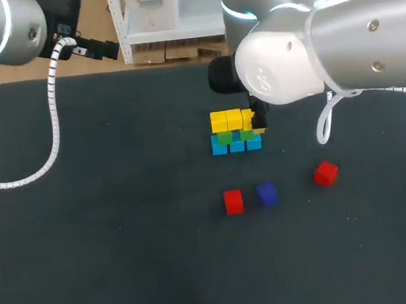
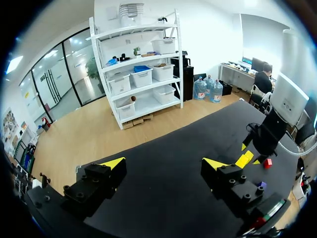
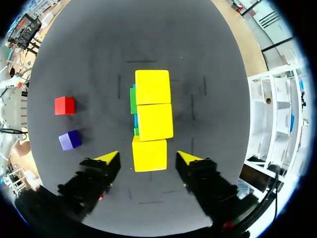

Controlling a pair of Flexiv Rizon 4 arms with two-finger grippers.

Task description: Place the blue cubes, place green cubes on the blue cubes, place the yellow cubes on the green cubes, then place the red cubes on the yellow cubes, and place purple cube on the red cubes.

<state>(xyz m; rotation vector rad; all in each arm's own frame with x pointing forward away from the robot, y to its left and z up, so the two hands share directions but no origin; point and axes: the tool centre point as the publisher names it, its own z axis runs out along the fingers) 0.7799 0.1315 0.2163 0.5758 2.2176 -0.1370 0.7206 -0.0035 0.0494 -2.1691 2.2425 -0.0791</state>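
Stack near the middle of the table [image 1: 91, 263], somewhat toward its far edge: blue cubes [image 1: 236, 146] in a row at bottom; green cubes [image 1: 223, 138] on them; three yellow cubes [image 1: 227, 120] on top. Right gripper [image 3: 148, 157] over the row's right end, fingers spread, end yellow cube between them (gap either side). Left gripper [image 2: 163, 163] agape, empty, over the far edge, left side. Two red cubes [image 1: 233, 201] and purple cube [image 1: 267, 194] loose on the surface, nearward of the stack.
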